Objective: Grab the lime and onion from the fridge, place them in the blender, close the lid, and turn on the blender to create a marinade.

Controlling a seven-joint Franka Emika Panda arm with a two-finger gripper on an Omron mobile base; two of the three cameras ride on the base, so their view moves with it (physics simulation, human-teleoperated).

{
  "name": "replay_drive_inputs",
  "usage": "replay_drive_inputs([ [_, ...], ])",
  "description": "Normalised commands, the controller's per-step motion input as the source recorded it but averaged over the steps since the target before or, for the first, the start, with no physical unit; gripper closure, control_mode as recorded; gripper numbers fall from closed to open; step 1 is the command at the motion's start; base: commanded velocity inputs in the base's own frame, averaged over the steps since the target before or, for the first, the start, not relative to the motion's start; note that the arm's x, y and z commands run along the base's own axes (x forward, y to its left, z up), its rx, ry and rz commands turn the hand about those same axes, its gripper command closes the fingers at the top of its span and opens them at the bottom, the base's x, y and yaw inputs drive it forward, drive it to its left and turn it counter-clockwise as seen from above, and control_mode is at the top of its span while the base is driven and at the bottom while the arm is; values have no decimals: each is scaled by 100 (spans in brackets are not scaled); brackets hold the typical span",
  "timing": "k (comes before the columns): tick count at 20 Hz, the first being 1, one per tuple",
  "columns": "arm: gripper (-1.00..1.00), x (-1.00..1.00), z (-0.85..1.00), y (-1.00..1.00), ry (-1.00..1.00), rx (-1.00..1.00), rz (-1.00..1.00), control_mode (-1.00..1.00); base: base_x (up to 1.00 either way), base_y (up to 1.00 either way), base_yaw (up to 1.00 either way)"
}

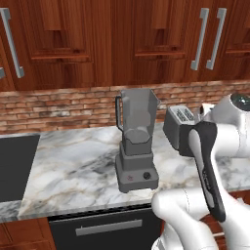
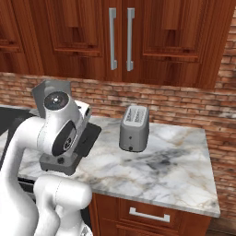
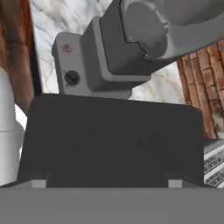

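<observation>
One blender [image 1: 136,146] is standing upright on the marble table [image 1: 73,166], close to its front edge, with its jar top lying uncovered. Its boxy base is facing forward, showing a small red button [image 3: 66,47] and a black knob [image 3: 72,78]. A silver toaster [image 1: 178,122] is sitting just beside the blender on the right, nearer the table's back edge and the brick wall.

The tool [image 3: 107,186] is hanging in the air to the right of the blender with its fingers standing wide, and it is gripping the lid [image 3: 109,140] across its width. The flat black cap is lying right in front of the hand camera and hiding the fingertips. From the right base view, the lid [image 2: 90,136] is sitting off the table, beside the arm's wrist and level with the blender's base.
</observation>
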Motion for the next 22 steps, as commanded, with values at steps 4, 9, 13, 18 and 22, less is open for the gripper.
replay_drive_inputs([
  [4, 100, 0, 94, 16, 0, 8, -39, -100, 0, 0, 0],
  [9, 100, 0, 70, 13, 1, 12, -36, -100, 0, 0, 0],
  [13, 100, 2, 8, 19, -2, 11, -5, -100, 0, 0, 0],
  [18, 100, 0, 0, 27, -12, 12, 0, -100, 0, 0, 0],
  [22, 100, 10, 9, 25, -17, 21, -17, -100, 0, 0, 0],
])
